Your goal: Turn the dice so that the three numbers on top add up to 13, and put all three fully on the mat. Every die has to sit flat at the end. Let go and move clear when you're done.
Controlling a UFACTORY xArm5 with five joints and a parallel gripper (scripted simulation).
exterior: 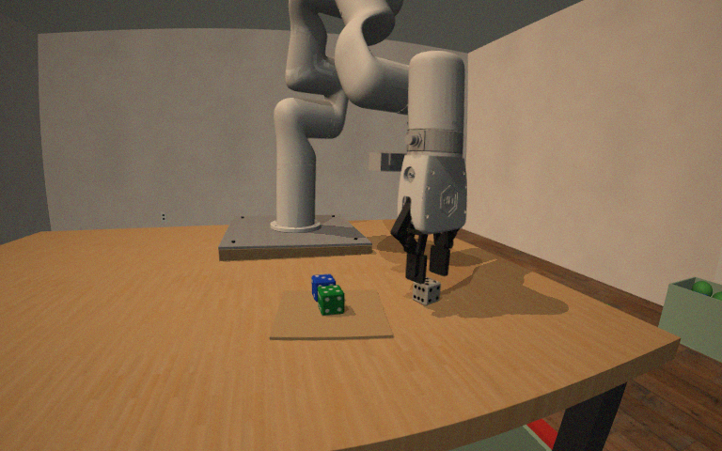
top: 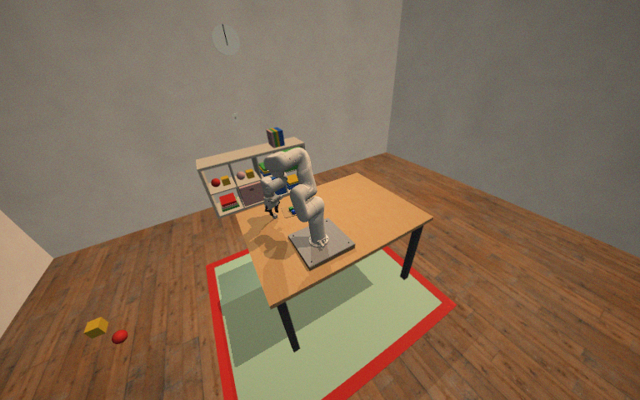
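Two dice on mat (exterior: 331,323): green die (exterior: 331,299), blue die (exterior: 321,284).
White die (exterior: 426,291): off mat, toward desk's right edge.
Gripper (exterior: 426,274): half open, nothing held, positioned above white die.
Green bin (exterior: 706,321): green balls (exterior: 701,287) contained.

Two dice (exterior: 326,293) on mat (exterior: 331,325), close together; third die (exterior: 426,291) on table (exterior: 130,334) right of mat.

You have wide bare table (exterior: 102,334) at 9 o'clock of the mat (exterior: 353,323), and more at 6 o'clock, up to the near edge. The green die (exterior: 331,299) and blue die (exterior: 322,282) stand close together, with a small gap between them. The white die (exterior: 426,291) sits off the mat at 3 o'clock, with the gripper (exterior: 425,268) just above it. The arm's base plate (exterior: 230,245) blocks 12 o'clock.
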